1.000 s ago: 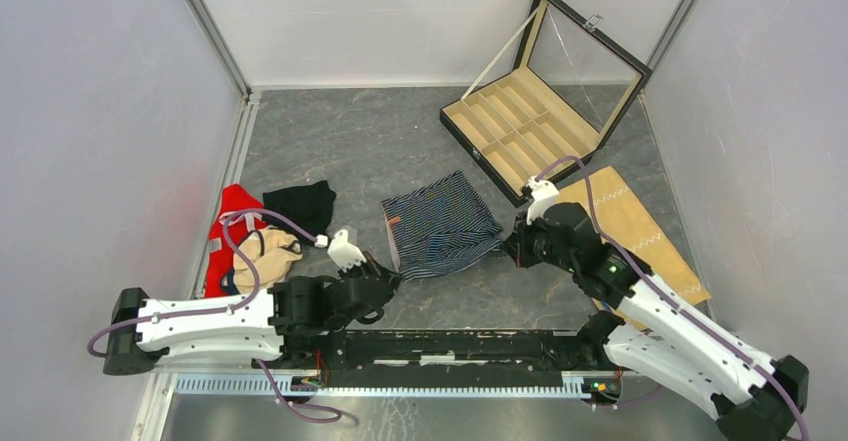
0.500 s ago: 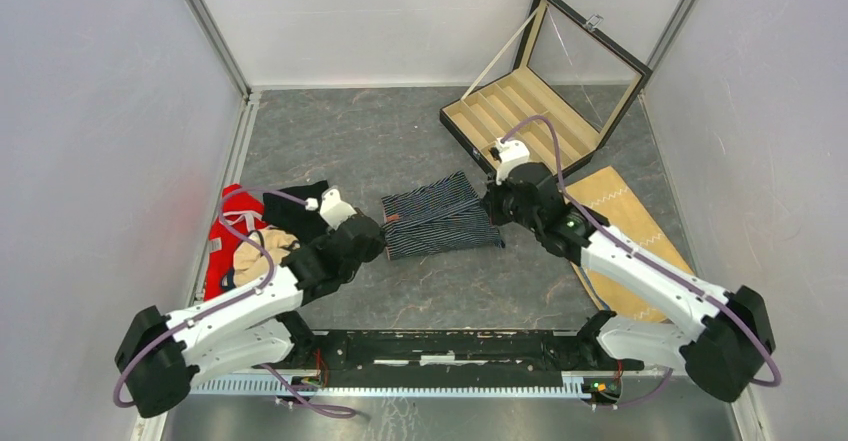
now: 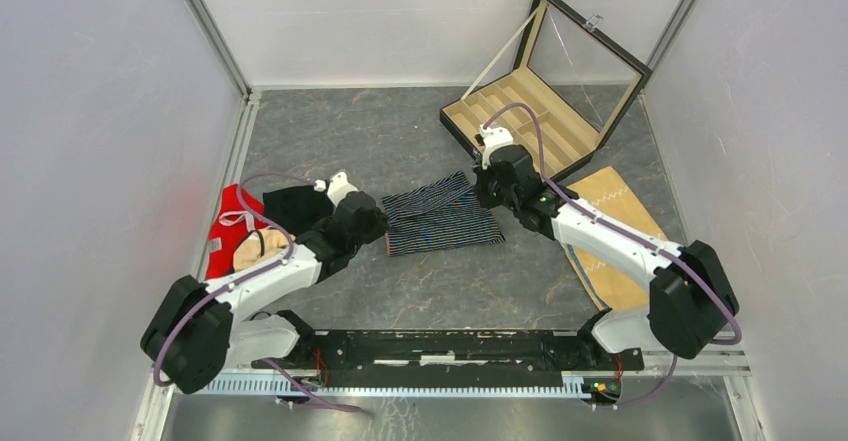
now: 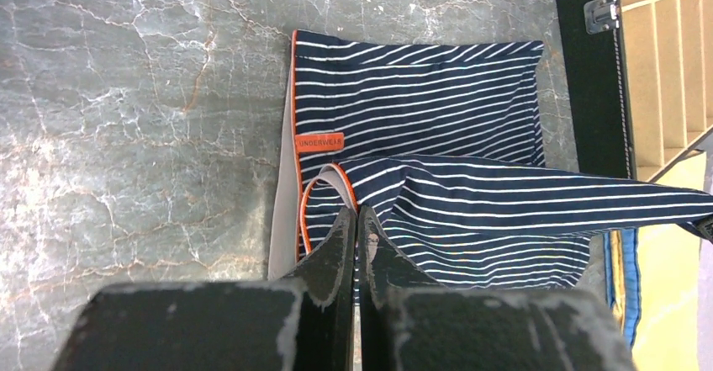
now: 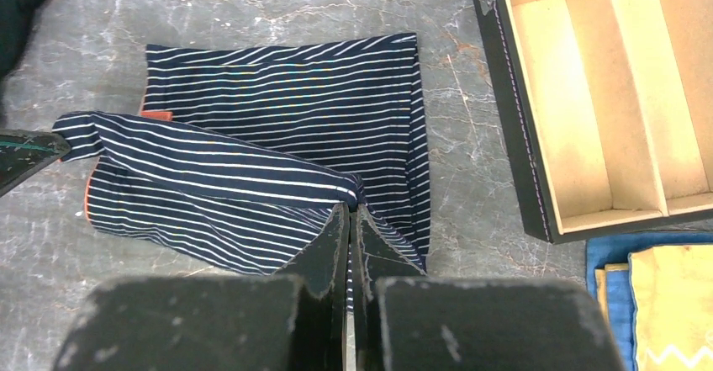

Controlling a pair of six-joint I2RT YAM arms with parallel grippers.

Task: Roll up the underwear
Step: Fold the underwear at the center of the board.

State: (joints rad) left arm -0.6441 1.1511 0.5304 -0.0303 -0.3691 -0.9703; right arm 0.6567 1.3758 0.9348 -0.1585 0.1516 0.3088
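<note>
The navy striped underwear (image 3: 440, 223) lies flat mid-table with its near edge folded up over itself. That raised edge runs as a taut band between both grippers. My left gripper (image 3: 376, 223) is shut on the band's left end beside the orange-trimmed waistband (image 4: 296, 135); its tips (image 4: 354, 213) pinch striped fabric (image 4: 437, 110). On the right end, my right gripper (image 3: 490, 193) is shut, its tips (image 5: 349, 209) clamped on the gathered stripes (image 5: 286, 102). The plain black underwear (image 3: 298, 206) lies to the left, behind the left arm.
An open black case (image 3: 535, 126) with tan compartments stands at the back right, close to the right gripper. A tan cloth with white zigzag stitching (image 3: 625, 231) lies at the right over something blue (image 5: 605, 304). Red (image 3: 232, 226) and beige (image 3: 250, 251) garments are heaped at the left.
Both arms have reached away from their bases, carrying the striped underwear's near edge up and over toward the far side. The garment now looks shorter front to back.
</note>
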